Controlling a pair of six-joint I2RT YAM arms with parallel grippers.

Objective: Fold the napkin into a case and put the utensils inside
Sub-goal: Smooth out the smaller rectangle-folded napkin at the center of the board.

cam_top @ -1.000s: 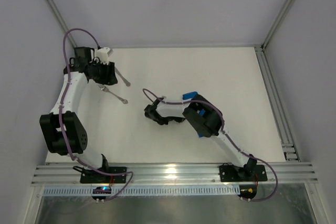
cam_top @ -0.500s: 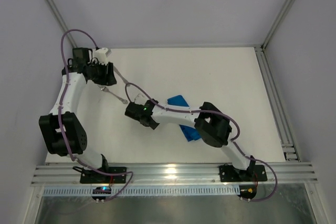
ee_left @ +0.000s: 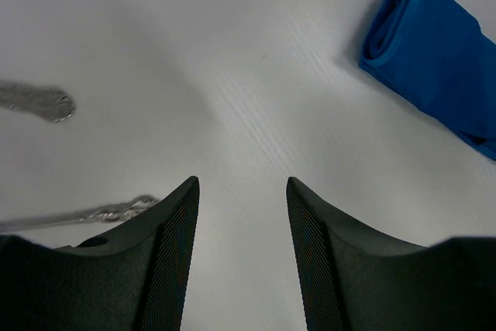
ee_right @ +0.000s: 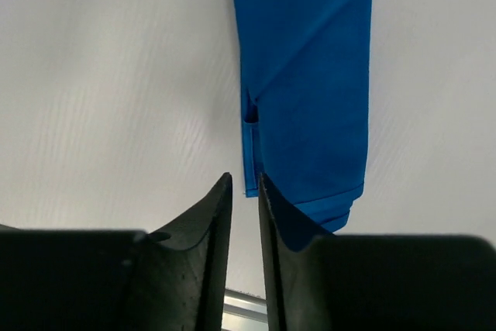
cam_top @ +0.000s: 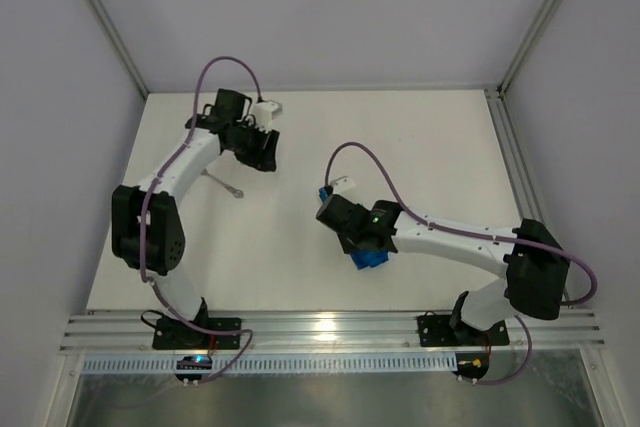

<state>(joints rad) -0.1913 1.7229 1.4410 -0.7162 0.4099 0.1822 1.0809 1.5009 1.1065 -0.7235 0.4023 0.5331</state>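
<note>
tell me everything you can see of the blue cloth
The blue cloth is bright blue, slightly shiny fabric folded into a narrow oblong pouch, with a diagonal fold across it and one open end. It lies flat on the white table. The right gripper hovers with its tips at the cloth's edge; whether they touch it is unclear.

White table [cam_top: 430, 137], pale grey walls [cam_top: 330, 7], aluminium rails [cam_top: 330, 328]
</note>
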